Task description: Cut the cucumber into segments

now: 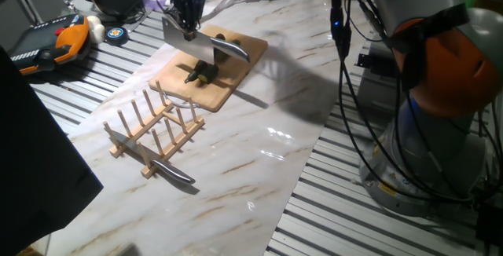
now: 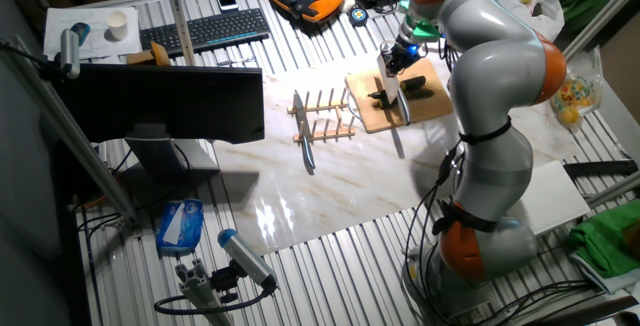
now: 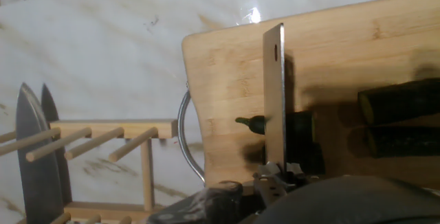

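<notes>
My gripper [image 1: 189, 25] is shut on the top edge of a broad knife [image 1: 206, 44]. Its blade hangs over the wooden board [image 1: 236, 79]. In the hand view the blade [image 3: 275, 93] shows edge-on, crossing a short dark green cucumber piece [image 3: 300, 128] with a stem end [image 3: 249, 123]. Whether the blade touches it cannot be told. Two more cucumber lengths [image 3: 400, 100] with pale cut ends lie side by side at the board's right. In one fixed view a cucumber piece [image 1: 203, 72] lies below the blade and another [image 1: 219, 38] shows behind it.
A wooden peg rack [image 1: 153, 126] stands in front of the board, with a second knife [image 1: 161, 166] lying through it. The robot's base [image 1: 440, 91] and cables fill the right side. An orange pendant [image 1: 59, 40] lies at the back left.
</notes>
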